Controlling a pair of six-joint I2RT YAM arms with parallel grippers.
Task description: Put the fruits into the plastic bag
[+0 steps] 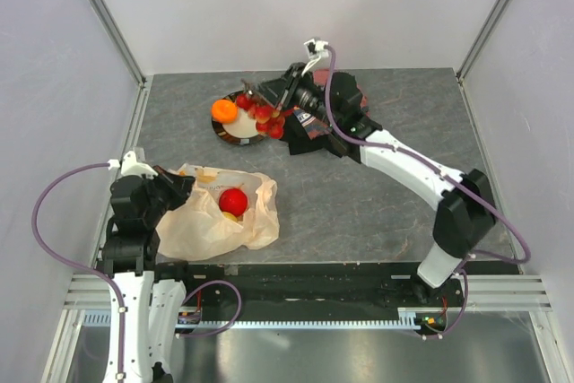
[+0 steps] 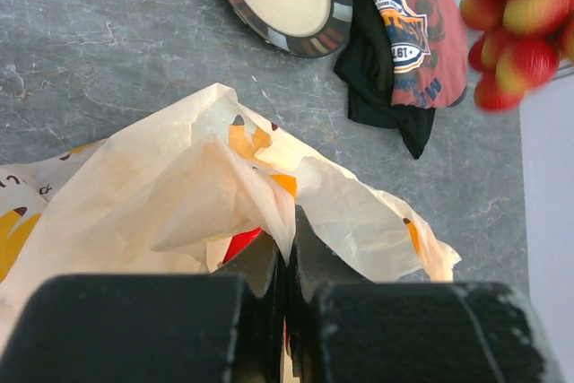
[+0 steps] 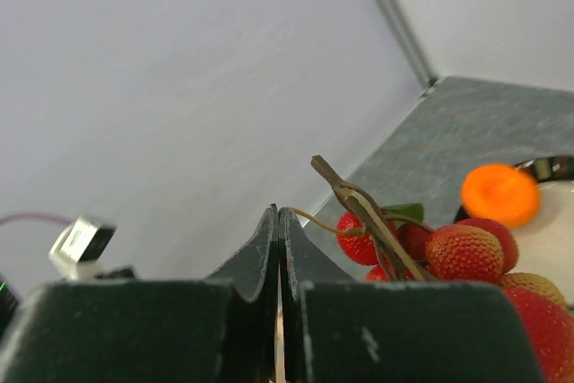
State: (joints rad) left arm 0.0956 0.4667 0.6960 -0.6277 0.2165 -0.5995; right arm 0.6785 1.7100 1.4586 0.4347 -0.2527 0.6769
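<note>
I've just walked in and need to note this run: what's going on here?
The left gripper is pinched shut on an edge of the plastic bag, which has a red apple inside. The right gripper is shut on the stem of a bunch of red berries, carrying it high above the table. An orange sits on the plate, not yet bagged.

A dark round plate (image 2: 296, 42) with a cream centre sat on the grey marbled tabletop (image 1: 359, 186), a folded cloth (image 2: 414, 38) (red and black, printed) just beside it
</note>
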